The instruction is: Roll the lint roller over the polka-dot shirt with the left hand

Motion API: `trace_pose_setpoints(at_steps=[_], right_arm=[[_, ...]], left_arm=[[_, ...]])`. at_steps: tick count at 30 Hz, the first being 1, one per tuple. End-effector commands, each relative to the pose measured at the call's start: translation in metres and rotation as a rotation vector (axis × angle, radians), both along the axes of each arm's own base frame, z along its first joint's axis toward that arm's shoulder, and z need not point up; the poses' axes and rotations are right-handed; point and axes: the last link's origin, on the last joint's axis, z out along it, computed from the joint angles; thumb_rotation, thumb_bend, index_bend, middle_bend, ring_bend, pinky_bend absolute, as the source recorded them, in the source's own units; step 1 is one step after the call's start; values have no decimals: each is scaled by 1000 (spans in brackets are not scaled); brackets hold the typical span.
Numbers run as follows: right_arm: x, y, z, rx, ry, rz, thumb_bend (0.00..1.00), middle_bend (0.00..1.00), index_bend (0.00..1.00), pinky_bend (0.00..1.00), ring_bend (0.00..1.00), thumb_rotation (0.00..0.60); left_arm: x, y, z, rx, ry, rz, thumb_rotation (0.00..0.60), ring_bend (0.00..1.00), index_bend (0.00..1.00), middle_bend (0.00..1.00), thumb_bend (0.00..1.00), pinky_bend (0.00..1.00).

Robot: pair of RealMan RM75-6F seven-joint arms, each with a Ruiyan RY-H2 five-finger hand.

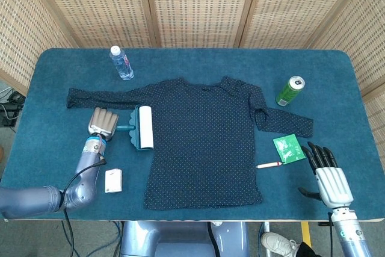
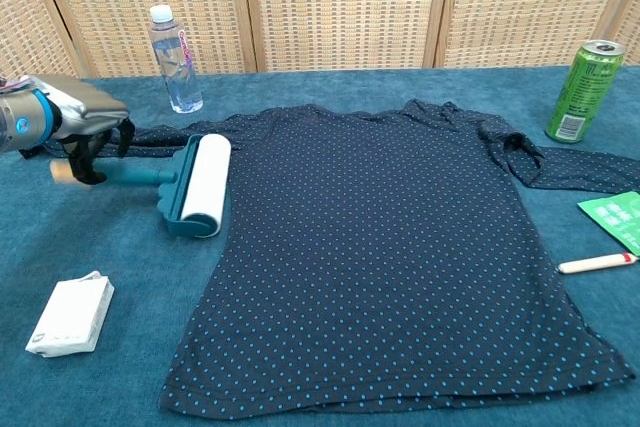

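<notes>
The polka-dot shirt (image 1: pixel 204 142) lies spread flat across the middle of the worktop (image 1: pixel 54 70), hem toward the near edge and both sleeves stretched out toward the left and right edges. The left hand (image 1: pixel 102 123) has its fingers wrapped around the teal handle of the lint roller (image 1: pixel 143 127), whose white roll rests at the shirt's left side, just below the left sleeve, touching the fabric's edge. The right hand (image 1: pixel 328 170) lies near the near right corner, palm down, dark fingers apart and holding nothing. Toward the far edge stand 1 water bottle (image 1: pixel 121 62) and 1 green can (image 1: pixel 290 91). A green packet (image 1: pixel 289 148) and a pen (image 1: pixel 269 164) lie beside the shirt's right side; a small white box (image 1: pixel 113 180) sits near the near left corner.
</notes>
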Motion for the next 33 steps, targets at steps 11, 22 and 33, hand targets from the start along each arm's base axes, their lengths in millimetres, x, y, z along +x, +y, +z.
trace_pose_setpoints(at_steps=[11, 22, 33], right_arm=[[-2, -2, 7, -35, -7, 0, 14, 0, 0, 0, 0, 600], [-6, -5, 19, -97, -30, -5, 13, 0, 0, 0, 0, 600], [-3, -4, 29, -137, -42, 11, 14, 0, 0, 0, 0, 600]], left_arm=[[-9, -26, 27, 110, -335, -129, 600, 0, 3, 0, 262, 0], [-52, -113, 55, 323, -540, -316, 600, 0, 0, 0, 250, 0], [-101, -179, 68, 396, -542, -270, 600, 0, 0, 0, 251, 0]])
